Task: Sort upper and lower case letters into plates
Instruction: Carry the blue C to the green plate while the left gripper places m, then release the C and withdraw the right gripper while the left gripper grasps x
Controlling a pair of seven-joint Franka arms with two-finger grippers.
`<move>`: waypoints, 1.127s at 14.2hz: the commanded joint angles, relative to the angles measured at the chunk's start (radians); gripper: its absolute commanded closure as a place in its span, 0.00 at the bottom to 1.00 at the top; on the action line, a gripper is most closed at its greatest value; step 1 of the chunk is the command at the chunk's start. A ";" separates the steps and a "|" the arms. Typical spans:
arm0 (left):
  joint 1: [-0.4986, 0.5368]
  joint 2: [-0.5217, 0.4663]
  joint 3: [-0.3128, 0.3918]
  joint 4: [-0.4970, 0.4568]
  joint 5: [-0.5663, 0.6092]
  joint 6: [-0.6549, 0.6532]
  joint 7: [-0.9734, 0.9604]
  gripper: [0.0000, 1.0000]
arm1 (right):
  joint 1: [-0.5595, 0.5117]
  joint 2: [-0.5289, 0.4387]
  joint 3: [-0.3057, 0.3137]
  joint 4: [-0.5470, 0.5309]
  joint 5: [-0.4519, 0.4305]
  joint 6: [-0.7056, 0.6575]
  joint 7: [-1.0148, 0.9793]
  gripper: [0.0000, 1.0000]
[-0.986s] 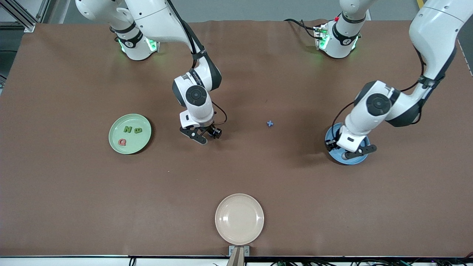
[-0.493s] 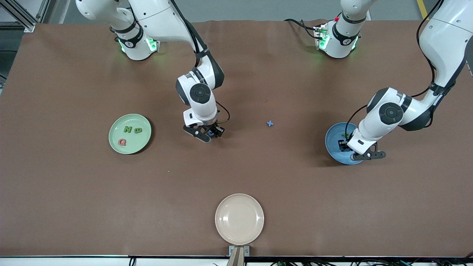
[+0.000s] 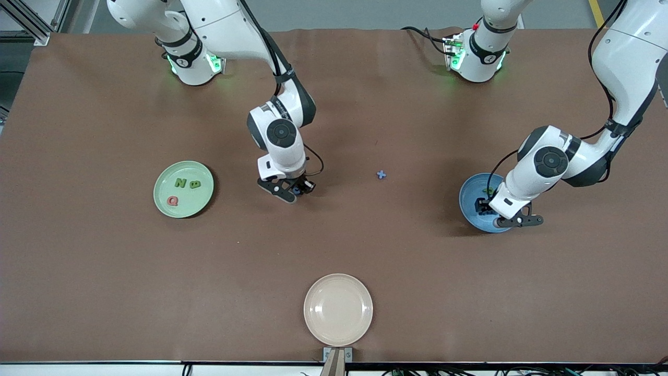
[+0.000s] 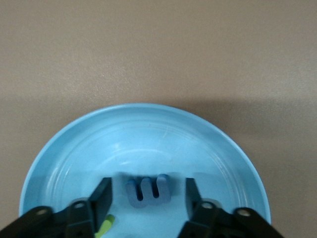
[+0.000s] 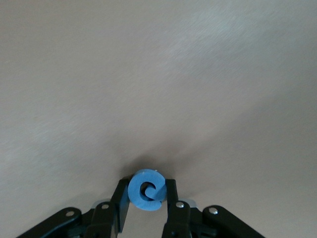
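We see a brown table (image 3: 104,271) with our two arms reaching down onto it. The cream plate (image 3: 338,302) sits at six o'clock, nearest the front camera. The pale green plate (image 3: 166,183) lies at nine o'clock, toward the right arm's end, carrying a green N (image 3: 180,183), a green B (image 3: 195,184) and a red Q (image 3: 173,200). The blue plate (image 3: 469,198) lies at three o'clock, toward the left arm's end.

Our left gripper (image 4: 147,198) hangs low over the blue plate (image 4: 148,134), its fingers (image 4: 103,194) standing apart with a gap on each side of a blue letter (image 4: 148,189) that lies on the dish between them, untouched. A bit of green letter (image 4: 106,225) shows by one finger.

Our right gripper (image 5: 146,201) is down at the table, between the green plate and the centre, its fingers (image 5: 120,202) pressed against both sides of a blue G (image 5: 146,190).

A small blue x (image 3: 381,175) lies alone near the table's middle, well apart from both plates.
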 commanded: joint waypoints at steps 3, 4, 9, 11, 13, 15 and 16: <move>0.003 -0.063 -0.143 -0.003 -0.001 -0.162 -0.106 0.00 | -0.166 -0.201 -0.017 -0.116 -0.009 -0.125 -0.333 1.00; 0.001 -0.059 -0.185 -0.003 -0.001 -0.166 -0.202 0.00 | -0.201 -0.238 -0.031 -0.153 -0.009 -0.125 -0.430 1.00; -0.127 -0.023 -0.283 -0.003 -0.002 -0.169 -0.629 0.00 | -0.307 -0.296 -0.149 -0.245 -0.012 -0.114 -0.843 1.00; -0.221 -0.004 -0.273 0.009 -0.007 -0.167 -0.787 0.00 | -0.325 -0.293 -0.182 -0.260 -0.012 -0.105 -0.934 1.00; -0.305 0.003 -0.237 0.024 -0.016 -0.164 -0.855 0.00 | -0.374 -0.284 -0.182 -0.276 -0.012 -0.082 -0.998 0.99; -0.381 0.008 -0.192 0.026 -0.063 -0.160 -0.872 0.00 | -0.404 -0.284 -0.180 -0.308 -0.012 -0.016 -1.049 0.99; -0.413 0.008 -0.170 0.024 -0.083 -0.158 -0.880 0.00 | -0.418 -0.276 -0.179 -0.311 -0.011 0.007 -1.061 0.99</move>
